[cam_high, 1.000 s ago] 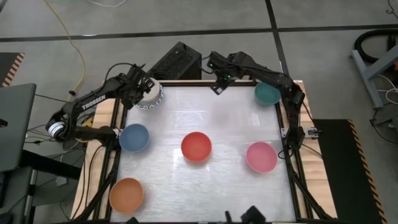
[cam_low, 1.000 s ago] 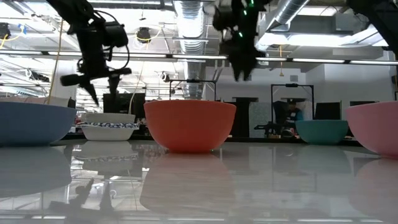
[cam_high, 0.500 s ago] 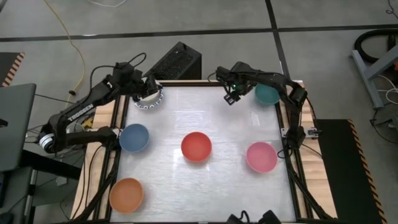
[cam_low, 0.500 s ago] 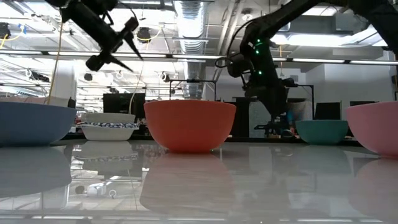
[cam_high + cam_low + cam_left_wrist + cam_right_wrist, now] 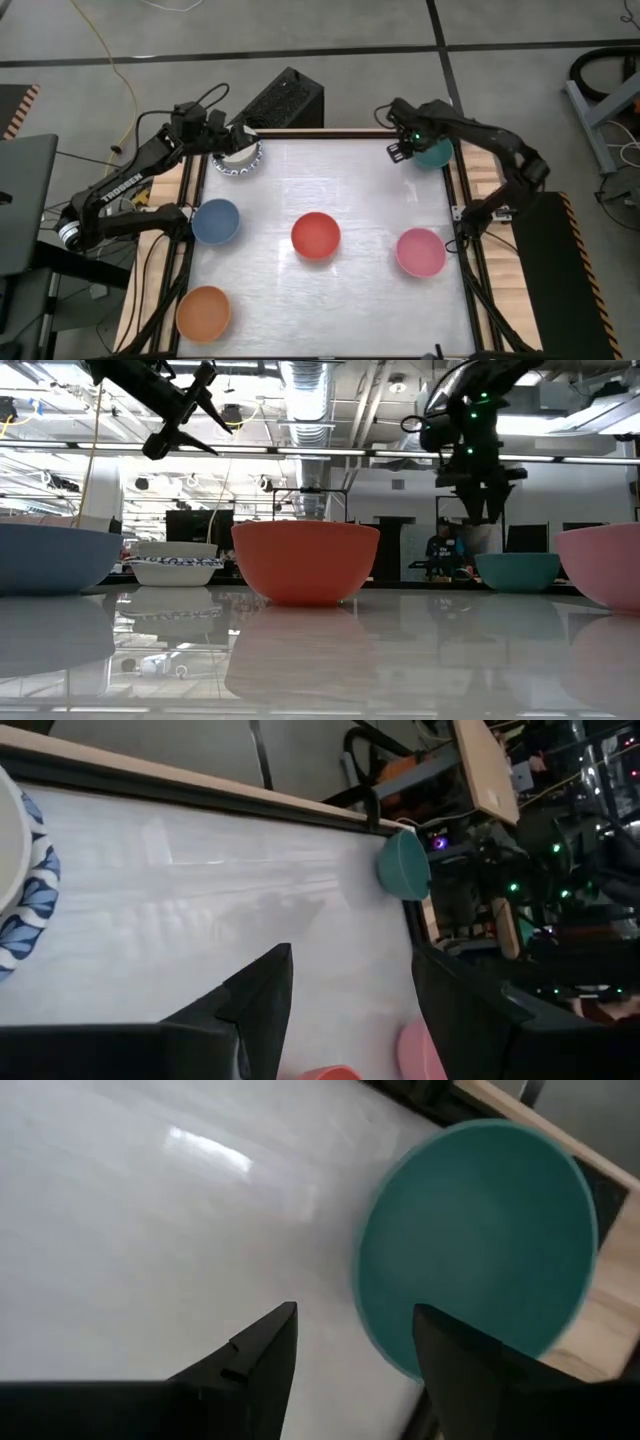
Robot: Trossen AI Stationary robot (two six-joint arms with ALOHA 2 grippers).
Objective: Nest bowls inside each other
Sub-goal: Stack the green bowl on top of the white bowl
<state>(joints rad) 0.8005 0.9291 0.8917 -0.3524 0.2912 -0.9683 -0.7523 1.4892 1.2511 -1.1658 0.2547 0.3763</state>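
Several bowls rest on their bases on the white table. A blue-and-white patterned bowl [image 5: 238,157] sits at the far left and a teal bowl [image 5: 432,152] at the far right. Blue [image 5: 215,221], red [image 5: 316,236], pink [image 5: 420,252] and orange [image 5: 204,312] bowls sit nearer. My left gripper [image 5: 222,136] hangs open, raised high [image 5: 190,412] beside the patterned bowl [image 5: 20,870]. My right gripper [image 5: 404,148] is open above the teal bowl's left rim [image 5: 480,1240], pointing steeply down, clear of it [image 5: 482,500].
A black box [image 5: 283,98] stands just beyond the table's far edge. Wooden rails [image 5: 462,210] run along the table's left and right sides. Bare tabletop lies between the red bowl and the far edge.
My right gripper has swung toward the table's right edge and come lower, ending over the teal bowl. My left gripper has risen from the patterned bowl and tipped from pointing down to a steep slant. No bowl has moved.
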